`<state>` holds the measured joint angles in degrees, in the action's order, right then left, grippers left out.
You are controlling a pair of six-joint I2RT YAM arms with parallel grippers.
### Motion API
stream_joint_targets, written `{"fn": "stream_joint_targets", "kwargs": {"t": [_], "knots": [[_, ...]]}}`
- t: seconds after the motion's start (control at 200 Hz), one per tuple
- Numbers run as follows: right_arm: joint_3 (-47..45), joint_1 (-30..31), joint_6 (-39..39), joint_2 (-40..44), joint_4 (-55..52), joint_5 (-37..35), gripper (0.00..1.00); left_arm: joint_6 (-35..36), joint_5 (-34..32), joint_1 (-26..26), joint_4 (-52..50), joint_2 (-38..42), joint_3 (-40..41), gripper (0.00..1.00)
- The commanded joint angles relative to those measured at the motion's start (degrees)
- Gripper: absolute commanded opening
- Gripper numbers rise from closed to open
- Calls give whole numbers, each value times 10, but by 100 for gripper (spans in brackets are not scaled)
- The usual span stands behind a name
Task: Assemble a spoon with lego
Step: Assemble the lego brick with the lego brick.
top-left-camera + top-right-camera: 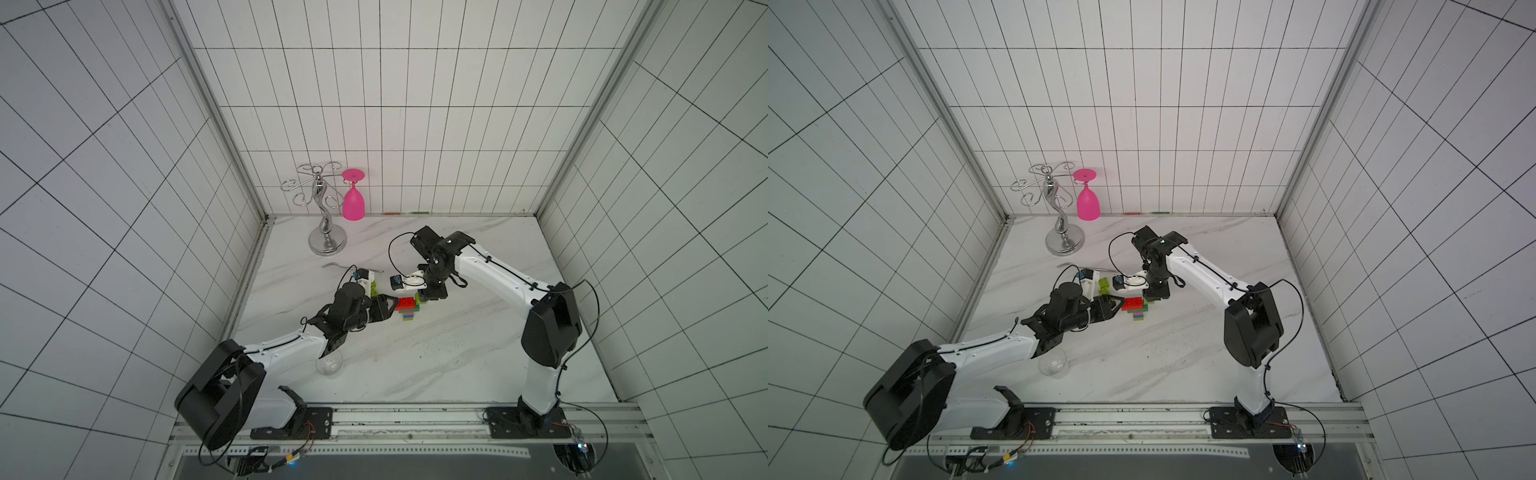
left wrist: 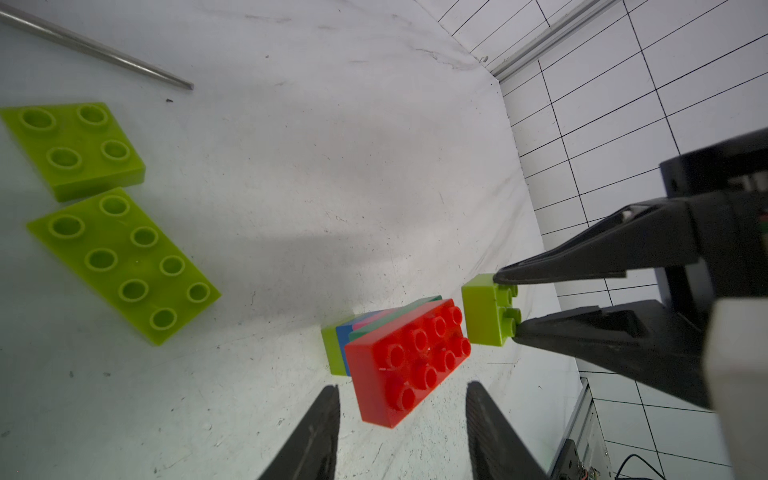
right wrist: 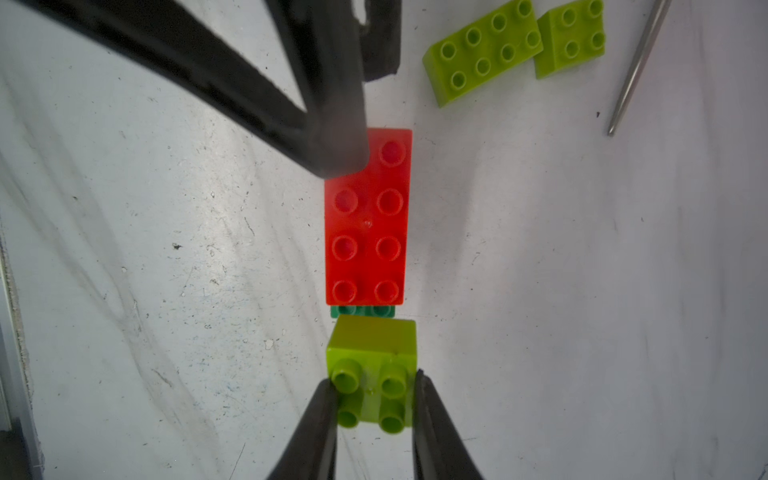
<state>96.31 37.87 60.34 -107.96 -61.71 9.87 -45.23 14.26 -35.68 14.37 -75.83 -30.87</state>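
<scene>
Spoon (image 1: pixel 407 306) is part-built and upright on the marble table (image 1: pixel 415 374), mid-scene between the two arms in both top views. Head: red brick (image 2: pixel 409 361), studs up, stacked on a dark-green brick (image 3: pixel 362 311) that peeks out at one end. A stem of pink, blue and lime stands beneath the head, down toward the table.

Left gripper (image 2: pixel 401 388): jaws spread, straddling the near end of the red brick. The left wrist view shows a sliver of table on each side. In the right wrist view one finger (image 3: pixel 332 137) overlaps a corner of the red brick; touching or just above, cannot tell.

Right gripper (image 3: pixel 374 380): jaws pinching a small lime brick (image 3: pixel 372 343) by two opposite sides. The brick is held upright, four studs facing back at the wrist. It sits just beside the opposite end of the head, close up to the dark-green edge. Contact or hairline gap, cannot tell.

Eight-stud lime brick (image 2: pixel 124 266) and four-stud lime brick (image 2: pixel 75 149) lie loose, studs up, just beside each other, apart from the spoon. A thin metal utensil (image 2: pixel 95 48) lies beyond them. At the back stands a chrome glass rack (image 1: pixel 326 216) with a pink glass (image 1: pixel 354 203) hung upside down. A clear glass (image 1: pixel 329 366) is partly hidden by the left arm.
</scene>
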Motion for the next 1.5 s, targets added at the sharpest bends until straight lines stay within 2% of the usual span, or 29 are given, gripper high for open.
{"fn": "stream_joint_targets", "kwargs": {"t": [0.0,0.56,1.22,1.499], "knots": [[30,-3,-12,-12,-30,10,20,7,10,-1,25,-2,5,47],[32,1,-38,-28,-37,22,22,6,23,-1,53,-26,22,43],[16,26,-3,-35,-24,-15,20,6,43,-4,85,-67,14,41],[13,39,-14,-44,-19,-27,20,4,47,-5,94,-75,14,40]]}}
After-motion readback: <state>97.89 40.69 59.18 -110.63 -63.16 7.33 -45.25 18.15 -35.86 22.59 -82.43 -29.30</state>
